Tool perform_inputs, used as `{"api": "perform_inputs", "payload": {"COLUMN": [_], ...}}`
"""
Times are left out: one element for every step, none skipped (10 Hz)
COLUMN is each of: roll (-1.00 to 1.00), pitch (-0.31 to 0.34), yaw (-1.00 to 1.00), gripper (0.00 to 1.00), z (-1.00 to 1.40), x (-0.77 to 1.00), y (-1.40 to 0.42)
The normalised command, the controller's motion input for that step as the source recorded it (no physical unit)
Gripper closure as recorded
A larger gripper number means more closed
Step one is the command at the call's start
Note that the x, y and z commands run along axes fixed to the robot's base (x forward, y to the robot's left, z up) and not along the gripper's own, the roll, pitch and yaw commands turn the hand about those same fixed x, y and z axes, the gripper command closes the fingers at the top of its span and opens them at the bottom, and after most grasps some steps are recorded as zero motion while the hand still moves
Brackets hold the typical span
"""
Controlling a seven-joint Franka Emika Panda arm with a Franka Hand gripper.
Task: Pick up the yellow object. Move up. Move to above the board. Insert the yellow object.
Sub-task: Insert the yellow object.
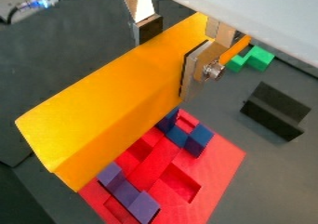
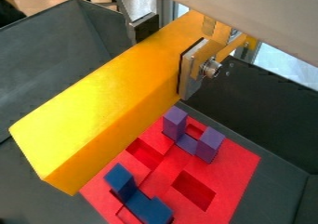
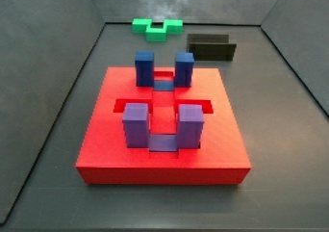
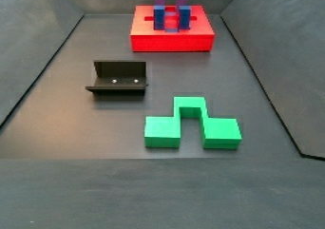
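- The gripper [image 1: 199,68] is hanging above the board [image 1: 218,167], showing only in both wrist views; neither side view is catching it.
- Its jaws are clamping the yellow object [image 1: 112,107], with a silver finger [image 2: 192,65] pressing flat against the bar's side.
- The yellow object is floating clear of the board, its long body slanting across the posts below.
- In a side view, the board [image 3: 161,159] is lying flat, carrying blue posts [image 3: 145,67] and purple posts [image 3: 135,126].
- The green block [image 4: 191,125] and the fixture [image 4: 118,79] are sitting well apart from the board.
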Motion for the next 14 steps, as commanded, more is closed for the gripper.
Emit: {"api": "perform_inputs", "payload": {"roll": [0.16, 0.09, 0.2, 0.29, 0.25, 0.25, 0.25, 0.22, 0.2, 0.13, 0.12, 0.1, 0.09, 0.08], "pitch": [0.0, 0.009, 0.081, 0.139, 0.121, 0.101, 0.076, 0.064, 0.053, 0.029, 0.034, 0.027, 0.02, 0.02], "yaw": [0.0, 0.0, 0.01, 0.09, 0.1, 0.08, 0.18, 0.2, 0.25, 0.24, 0.26, 0.2, 0.15, 0.1], "gripper": [1.0, 1.0, 1.0, 1.0, 1.0, 1.0, 1.0, 1.0, 1.0, 1.0, 1.0, 1.0, 1.0, 1.0], "z": [-0.73, -0.66, -0.56, -0.51, -0.52, -0.51, -0.54, -0.49, -0.47, -0.43, -0.39, -0.37, -0.36, -0.31], "x": [0.01, 0.19, 0.09, 0.17, 0.28, 0.19, 0.05, 0.04, 0.0, 0.0, 0.0, 0.08, 0.11, 0.06], "y": [-0.1, 0.01, 0.0, 0.0, 0.0, 0.0, 0.0, 0.0, 0.0, 0.0, 0.0, 0.0, 0.0, -0.02]}}
